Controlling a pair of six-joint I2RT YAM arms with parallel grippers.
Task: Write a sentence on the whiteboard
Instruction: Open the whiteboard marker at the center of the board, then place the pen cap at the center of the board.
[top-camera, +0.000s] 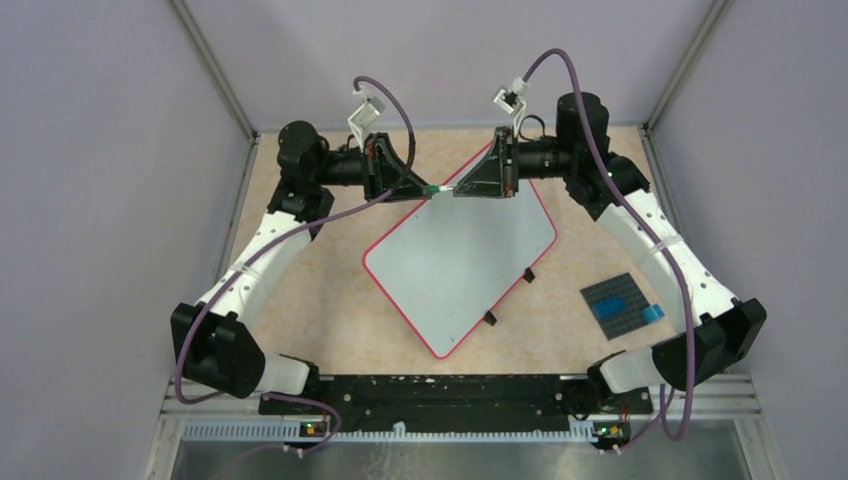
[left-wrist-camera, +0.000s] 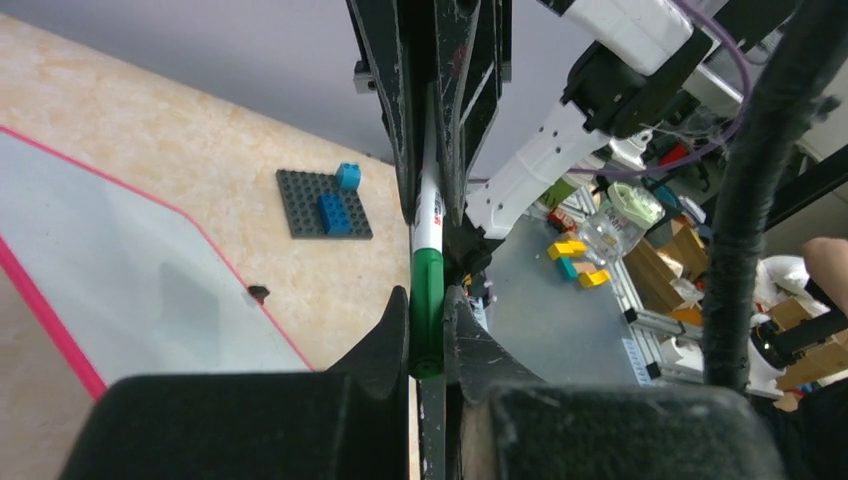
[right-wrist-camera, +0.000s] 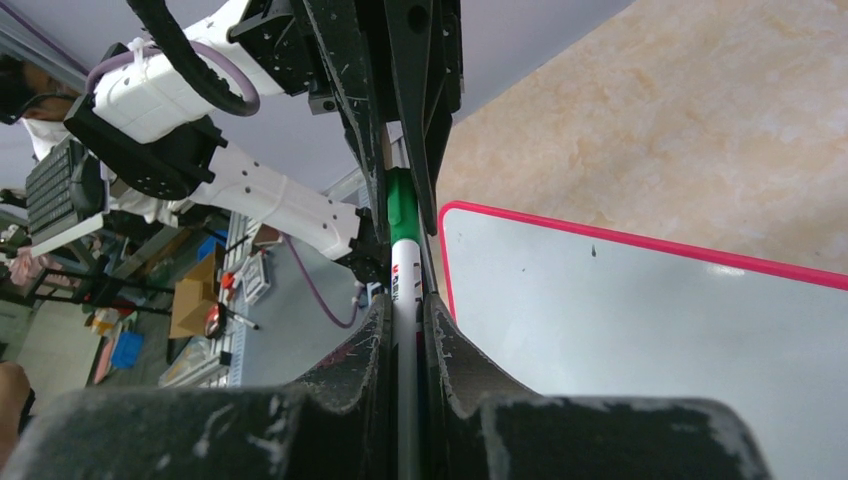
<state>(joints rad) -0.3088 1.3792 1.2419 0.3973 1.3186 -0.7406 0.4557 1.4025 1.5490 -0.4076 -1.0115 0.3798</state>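
Where fingers (left-wrist-camera: 385, 340) clamp the marker (left-wrist-camera: 427, 290), its tip hides.

I look down on a beige marbled worktop (top-camera: 330, 300). Plain lilac-grey walls (top-camera: 100, 200) close its left, far and right sides, and metal posts (top-camera: 215, 68) rise from its far corners. An aluminium rail (top-camera: 780, 400) runs along its near edge. The light is even.

Whiteboard (top-camera: 455, 265), red-rimmed, lying flat, turned diagonally
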